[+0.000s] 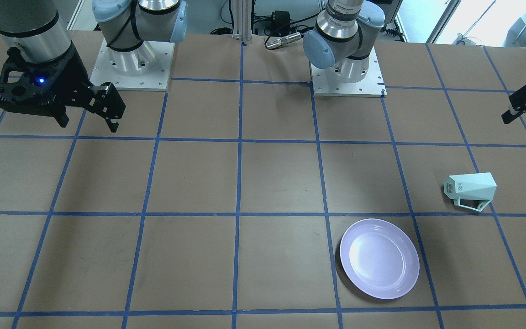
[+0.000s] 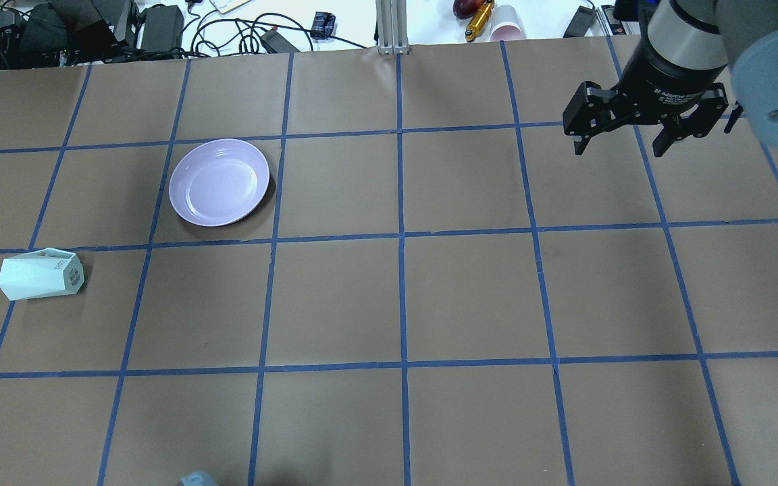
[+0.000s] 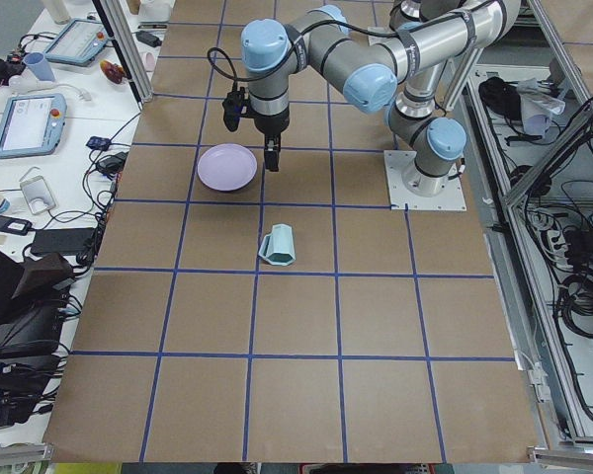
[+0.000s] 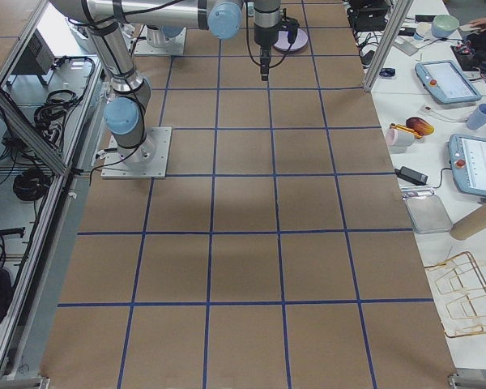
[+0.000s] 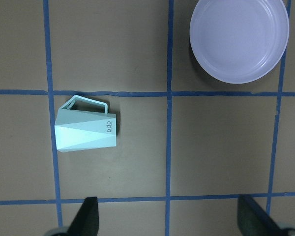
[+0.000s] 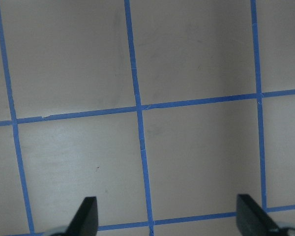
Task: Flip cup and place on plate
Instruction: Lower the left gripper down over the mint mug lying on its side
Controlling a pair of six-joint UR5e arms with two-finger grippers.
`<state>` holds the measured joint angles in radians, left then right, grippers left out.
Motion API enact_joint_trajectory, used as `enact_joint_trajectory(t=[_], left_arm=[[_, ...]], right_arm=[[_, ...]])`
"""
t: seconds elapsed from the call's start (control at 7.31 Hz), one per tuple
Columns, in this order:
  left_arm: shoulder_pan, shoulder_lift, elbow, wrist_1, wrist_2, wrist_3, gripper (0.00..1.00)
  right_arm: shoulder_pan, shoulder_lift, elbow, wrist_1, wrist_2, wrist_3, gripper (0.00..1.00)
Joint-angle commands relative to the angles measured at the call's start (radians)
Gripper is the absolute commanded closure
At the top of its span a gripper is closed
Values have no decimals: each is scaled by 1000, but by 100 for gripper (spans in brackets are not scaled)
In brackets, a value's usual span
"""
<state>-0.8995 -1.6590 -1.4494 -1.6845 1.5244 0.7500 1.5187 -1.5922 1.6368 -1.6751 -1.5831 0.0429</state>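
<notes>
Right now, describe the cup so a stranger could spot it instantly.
On the brown table with blue tape lines, find the round lavender plate. Apart from it lies the cup, tipped on its side: pale mint, faceted, angular handle.

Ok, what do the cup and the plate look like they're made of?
The cup: probably ceramic or hard plastic with a matte finish; its flat facets show sharp edges and no glare. The plate: glazed ceramic or melamine, glossy; soft reflections sit in its well. Sight alone cannot settle either.
</notes>
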Motion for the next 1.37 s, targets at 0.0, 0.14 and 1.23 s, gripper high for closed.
enact_joint_trajectory(t=[0.0, 0.14, 1.23], left_arm=[[97, -37, -2, 11, -3, 199, 0], [129, -57, -2, 26, -27, 257, 0], [304, -274, 15, 124, -185, 416, 0]], right_arm=[[0, 0, 0, 0, 0, 0, 0], [0, 1, 0, 0, 0, 0, 0], [0, 0, 0, 0, 0, 0, 0]])
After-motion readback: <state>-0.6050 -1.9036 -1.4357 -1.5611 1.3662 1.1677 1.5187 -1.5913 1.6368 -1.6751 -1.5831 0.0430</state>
